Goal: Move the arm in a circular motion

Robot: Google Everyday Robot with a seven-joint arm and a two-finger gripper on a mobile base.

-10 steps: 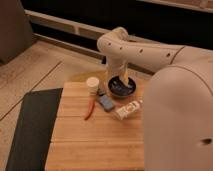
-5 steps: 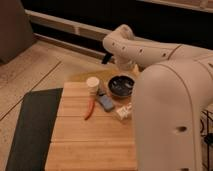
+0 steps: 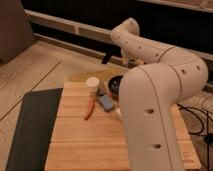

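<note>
Robot lab: pincer point(image 3: 129, 62) above wooden table point(image 3: 75, 145)

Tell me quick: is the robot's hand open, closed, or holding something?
Gripper: partly open. It hangs as a pale tip beyond the far edge of the wooden table, below the top bend of the arm.

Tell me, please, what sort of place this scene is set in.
Probably an indoor robot test space: a wooden table holding a cup and a dark bowl stands on pale hard flooring, with the big cream arm over it, its claw beyond the table's far edge.
</note>
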